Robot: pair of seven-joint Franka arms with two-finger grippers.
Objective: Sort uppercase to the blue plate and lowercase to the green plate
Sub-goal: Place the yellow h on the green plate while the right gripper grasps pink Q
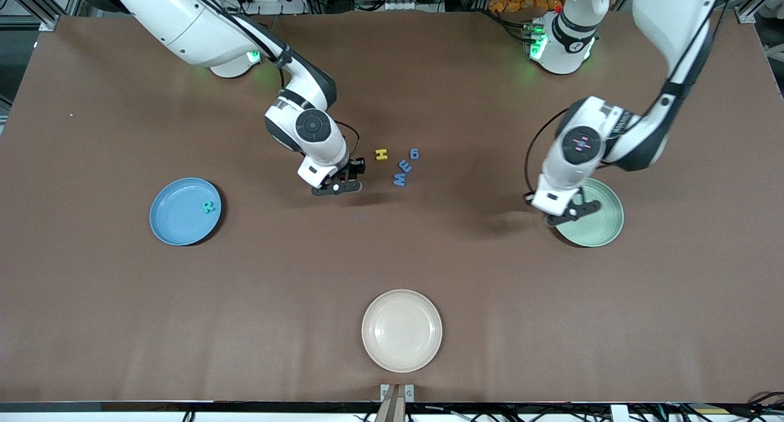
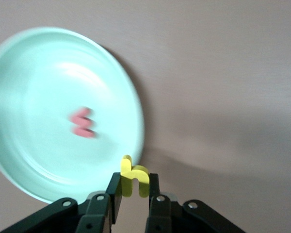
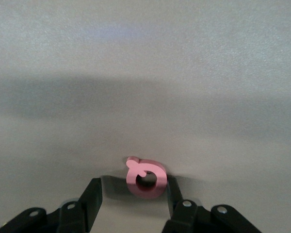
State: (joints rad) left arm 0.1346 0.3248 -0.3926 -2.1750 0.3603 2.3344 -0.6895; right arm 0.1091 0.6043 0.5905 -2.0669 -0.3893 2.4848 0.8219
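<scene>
Left gripper (image 2: 131, 194): it pinches the yellow h (image 2: 134, 180) between its two fingers. The letter is held flat, face up. The gripper is up in the air, over the rim of the green plate (image 1: 603, 226).
Right gripper (image 3: 136, 194): it is closing on the red Q (image 3: 146, 178) between its two fingers. The Q lies flat on the table. The gripper is over bare brown table (image 1: 465, 269), between the blue plate (image 1: 177, 217) and the loose letters.
Green plate: it sits right under the left gripper, at the left arm's end of the table. The red m (image 2: 82, 123) lies flat in it, near the middle.
Yellow H (image 1: 381, 155): it lies flat on the table, close beside the right gripper, toward the left arm's end.
Blue W (image 1: 400, 178): it lies just past the H from the right gripper, a bit nearer to the front camera.
Blue E (image 1: 405, 166): it touches the W, or almost does.
Blue g (image 1: 414, 154): it lies just beside the E and looks like a 6 or a 9.
Blue plate: it sits well apart from the right gripper, at the right arm's end of the table.
Green R (image 1: 209, 207): it lies flat in the blue plate, near the rim on the side closest to the right gripper.
Cream plate (image 1: 402, 331): it sits well apart from both grippers, nearest to the front camera.
</scene>
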